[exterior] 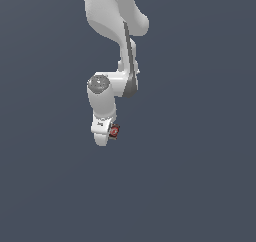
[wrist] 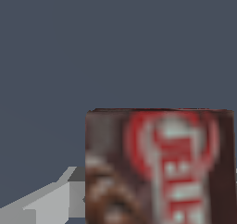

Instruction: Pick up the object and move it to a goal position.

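The object (exterior: 114,131) is a tiny dark brown box with a red and white label, seen at the lower end of the white arm in the exterior view. My gripper (exterior: 108,136) is shut on it and points downward. In the wrist view the object (wrist: 159,167) looms large and blurred, its label facing the camera. One grey finger (wrist: 51,202) presses against its side. The other finger is hidden behind the box.
A plain dark grey-blue surface (exterior: 200,176) fills the background in both views. The arm's white links (exterior: 112,16) rise out of the top of the exterior view. No other objects or goal marker show.
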